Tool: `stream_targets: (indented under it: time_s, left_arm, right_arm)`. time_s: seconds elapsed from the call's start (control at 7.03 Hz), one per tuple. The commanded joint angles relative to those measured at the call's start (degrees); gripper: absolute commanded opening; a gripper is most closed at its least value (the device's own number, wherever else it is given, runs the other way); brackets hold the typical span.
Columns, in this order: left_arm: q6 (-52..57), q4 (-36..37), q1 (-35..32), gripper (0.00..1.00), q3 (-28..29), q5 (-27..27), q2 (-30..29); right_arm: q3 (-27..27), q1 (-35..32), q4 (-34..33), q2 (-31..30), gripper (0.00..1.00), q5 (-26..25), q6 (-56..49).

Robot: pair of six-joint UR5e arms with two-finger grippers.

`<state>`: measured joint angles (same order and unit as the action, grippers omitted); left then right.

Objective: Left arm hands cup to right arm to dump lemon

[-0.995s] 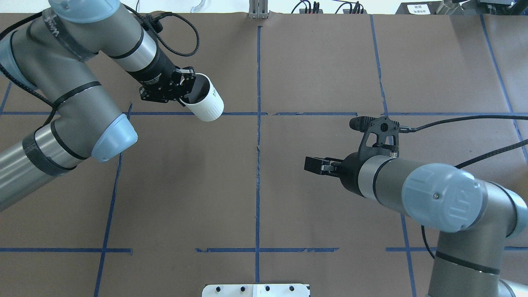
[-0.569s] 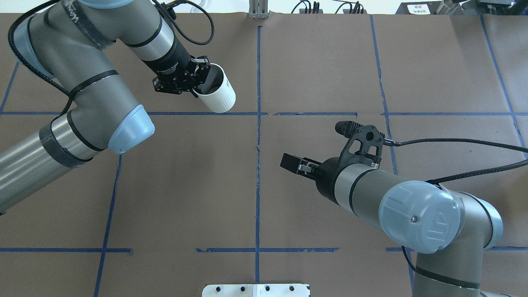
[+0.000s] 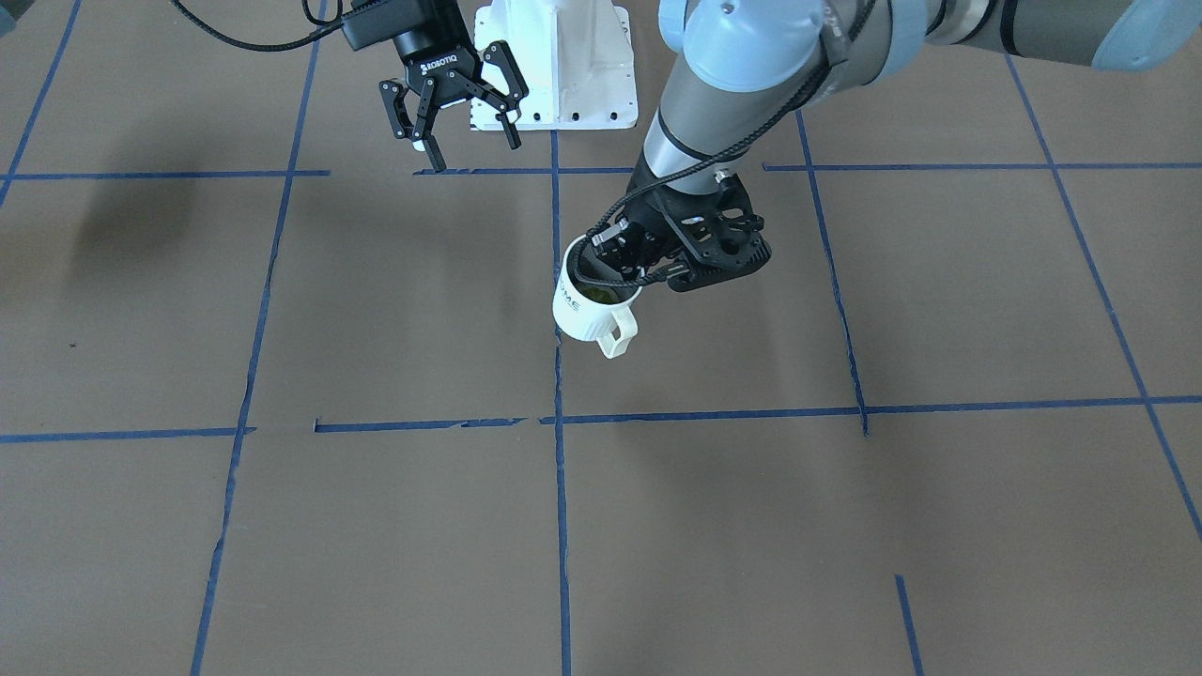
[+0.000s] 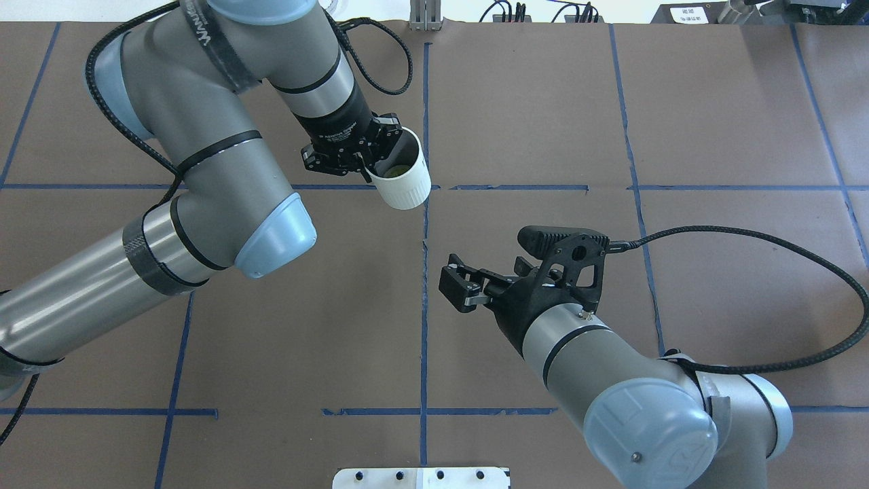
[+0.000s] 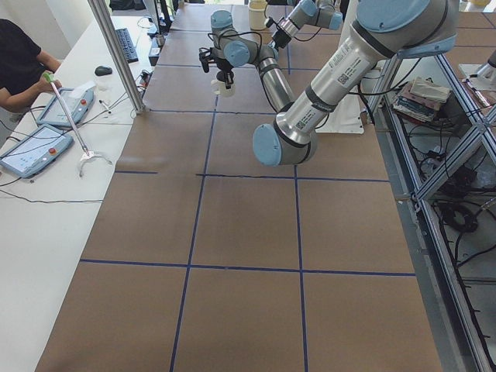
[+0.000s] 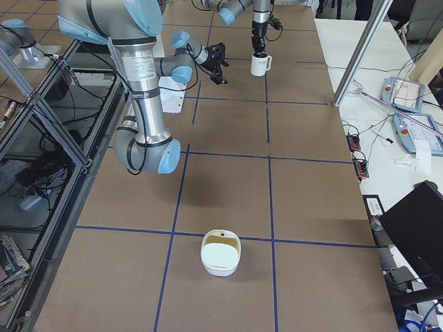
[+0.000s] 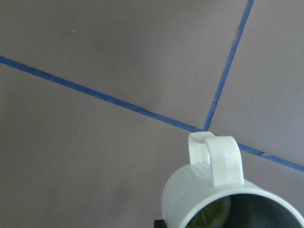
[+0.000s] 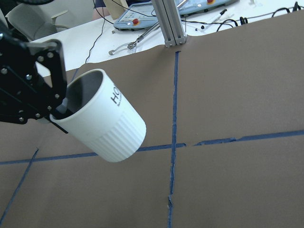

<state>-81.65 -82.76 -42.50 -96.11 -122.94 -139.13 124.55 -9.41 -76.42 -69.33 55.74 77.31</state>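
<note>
The white ribbed cup [image 4: 409,185] hangs above the table by the centre tape line, held at its rim by my left gripper [image 4: 372,165], which is shut on it. It is tilted, with its mouth toward the left arm. The yellow-green lemon [image 4: 394,172] lies inside it and also shows in the left wrist view [image 7: 209,216]. In the front view the cup [image 3: 584,317] has its handle pointing down toward the camera. My right gripper [image 4: 450,284] is open and empty, nearer the robot and slightly right of the cup, with a clear gap between them. The right wrist view shows the cup [image 8: 111,126] ahead.
A white bowl [image 6: 220,253] sits on the table toward the robot's right end. The white robot base [image 3: 554,66] stands at the near table edge. Blue tape lines [image 4: 425,272] cross the brown table. An operator and tablets [image 5: 46,116] are along the far side.
My left arm has carried the cup to the right, up to the centre line, and the lemon now shows inside. My right gripper has moved left toward the centre, and its wrist has turned.
</note>
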Motion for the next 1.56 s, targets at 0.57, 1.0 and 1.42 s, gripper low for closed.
stream_targets:
  time_s: [0.57, 1.0, 1.42]
  left_arm:
    - [-1.23, 0.49, 5.05, 0.04, -1.36, 0.24, -2.29]
    - [-1.23, -0.29, 7.51, 0.04, -1.36, -0.02, -2.47]
    - [-1.14, -2.66, 8.66, 0.04, -1.1, -0.2, -2.55]
  right_arm:
    - [-4.3, 4.05, 0.22, 0.16, 0.95, -11.86, -18.58]
    - [-6.77, 4.57, 0.31, -0.01, 0.97, -15.39, -18.87]
    - [-6.77, 5.19, 0.31, 0.16, 0.97, -15.39, -18.96]
